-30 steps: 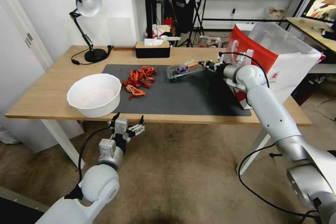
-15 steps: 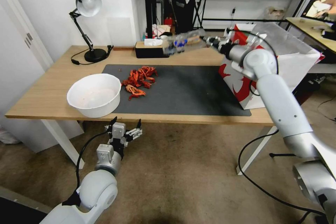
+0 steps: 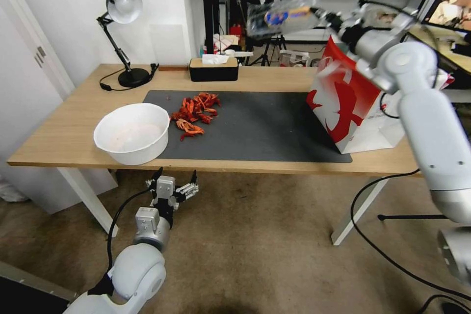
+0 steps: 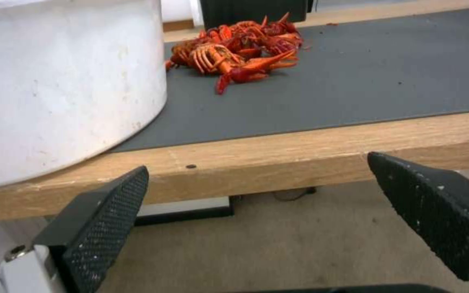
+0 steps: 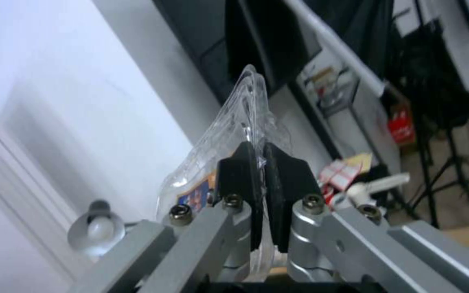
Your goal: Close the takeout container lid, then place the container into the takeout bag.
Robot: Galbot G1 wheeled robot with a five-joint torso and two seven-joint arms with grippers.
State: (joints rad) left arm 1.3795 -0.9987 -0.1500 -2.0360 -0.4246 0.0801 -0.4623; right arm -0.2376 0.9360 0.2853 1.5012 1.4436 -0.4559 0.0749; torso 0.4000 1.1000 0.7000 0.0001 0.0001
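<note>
No readable text or labels.

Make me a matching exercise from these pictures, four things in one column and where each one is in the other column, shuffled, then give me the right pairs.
Things:
1. takeout container
2. takeout bag
3. white bowl
4. left gripper

Places:
A. below the table's front edge, fingers open
B. standing on the right end of the table
C. held up in the air, pinched by the right gripper
D. on the table's left part, beside the red crawfish pile

Pairs: 1-C, 2-B, 3-D, 4-A
</note>
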